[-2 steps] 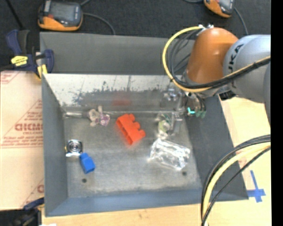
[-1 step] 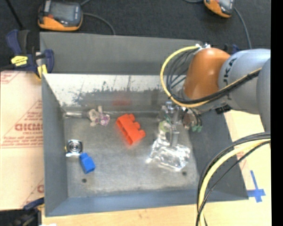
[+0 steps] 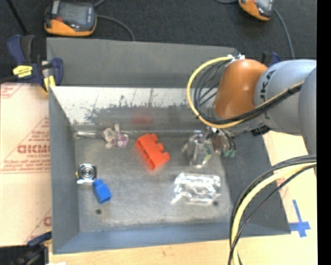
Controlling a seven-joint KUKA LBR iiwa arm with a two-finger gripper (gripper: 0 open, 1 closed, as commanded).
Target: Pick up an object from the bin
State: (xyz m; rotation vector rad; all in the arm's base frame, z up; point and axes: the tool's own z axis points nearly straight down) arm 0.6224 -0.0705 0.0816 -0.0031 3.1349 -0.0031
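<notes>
In the grey bin (image 3: 63, 126), the gripper (image 3: 201, 149) hangs low just right of the orange block (image 3: 151, 150), and the crinkled clear wrapper (image 3: 197, 187) lies right of and nearer than that block, just beside the gripper; whether the gripper is released or clenched I cannot tell. It should centre squarely over one of them, probably the firmer block, before closing.

I'm in a robot lab, by the look of it: my grey arm (image 3: 289, 90), with its orange cover (image 3: 237, 90) and looped cables (image 3: 252, 204), is over a metal bin (image 3: 62, 164) of odd bits, orange block (image 3: 151, 151), blue block (image 3: 102, 192). Two wired orange-black devices (image 3: 69, 17) sit on the dark floor (image 3: 160, 10).
</notes>
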